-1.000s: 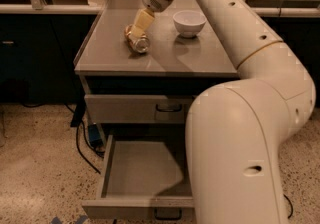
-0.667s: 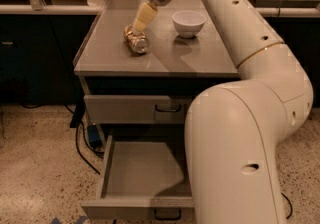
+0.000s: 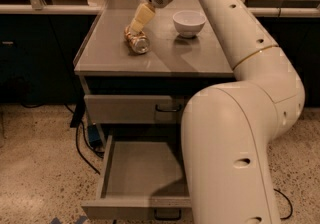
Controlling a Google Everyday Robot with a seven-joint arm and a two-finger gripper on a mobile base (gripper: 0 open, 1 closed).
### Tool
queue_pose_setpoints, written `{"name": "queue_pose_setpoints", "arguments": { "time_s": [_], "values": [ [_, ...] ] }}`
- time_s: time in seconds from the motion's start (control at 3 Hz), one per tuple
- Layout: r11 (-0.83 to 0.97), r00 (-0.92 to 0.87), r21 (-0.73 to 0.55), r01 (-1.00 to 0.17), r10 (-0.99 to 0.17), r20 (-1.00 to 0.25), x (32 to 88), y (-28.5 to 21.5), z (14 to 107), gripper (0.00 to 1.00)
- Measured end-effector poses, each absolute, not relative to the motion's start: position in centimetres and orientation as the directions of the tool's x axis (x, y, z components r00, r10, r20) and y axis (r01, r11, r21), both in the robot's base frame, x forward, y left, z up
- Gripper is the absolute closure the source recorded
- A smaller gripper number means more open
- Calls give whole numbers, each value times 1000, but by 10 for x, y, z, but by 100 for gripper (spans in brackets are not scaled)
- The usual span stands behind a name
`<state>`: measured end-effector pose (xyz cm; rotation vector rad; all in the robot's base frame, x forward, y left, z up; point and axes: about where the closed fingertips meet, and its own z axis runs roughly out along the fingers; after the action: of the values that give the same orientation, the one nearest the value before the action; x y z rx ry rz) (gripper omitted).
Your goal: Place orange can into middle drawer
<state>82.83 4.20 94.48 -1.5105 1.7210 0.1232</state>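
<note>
I saw the gripper (image 3: 137,24) angled down over the cabinet top (image 3: 165,55), its tip just above the orange can (image 3: 138,42), which lay on its side near the white bowl (image 3: 189,22). Below, the middle drawer (image 3: 142,170) stood open.

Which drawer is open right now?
The middle drawer, pulled out; the drawer above is shut. The tool is at the orange can on the cabinet top.

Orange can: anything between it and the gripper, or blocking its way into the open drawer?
Nothing visible. The gripper is right at the orange can, which lies on the cabinet top; the white bowl stands apart. The middle drawer is open, though the robot's arm hides its right side.
</note>
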Motion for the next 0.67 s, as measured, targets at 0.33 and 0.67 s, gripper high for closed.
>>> {"name": "queue_pose_setpoints", "arguments": {
  "time_s": [0.33,0.67],
  "values": [
    [300,-30,-285,-910,-735,-678,831,69,910,0],
    [250,-115,-101,-963,-718,-687,814,108,864,0]
  ]
}}
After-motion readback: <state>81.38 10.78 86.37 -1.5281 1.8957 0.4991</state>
